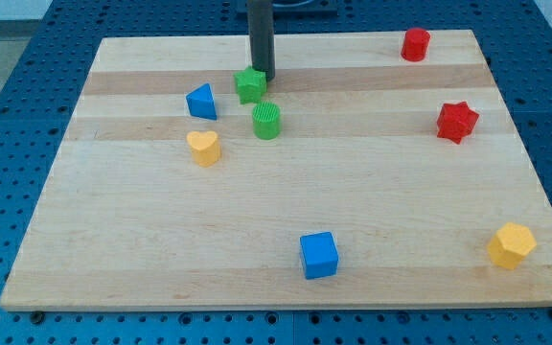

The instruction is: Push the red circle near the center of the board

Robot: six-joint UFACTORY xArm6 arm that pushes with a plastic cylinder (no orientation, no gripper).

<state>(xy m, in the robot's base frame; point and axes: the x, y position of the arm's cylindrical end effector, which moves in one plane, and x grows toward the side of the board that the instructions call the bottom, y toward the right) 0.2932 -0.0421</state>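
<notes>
The red circle stands near the view's top right corner of the wooden board. My tip is at the view's top centre, just right of and touching or nearly touching the green star. The red circle is far to the right of my tip. A red star lies below the red circle at the view's right.
A green cylinder sits just below the green star. A blue triangle and a yellow heart lie to the left. A blue cube is at bottom centre, a yellow hexagon at bottom right.
</notes>
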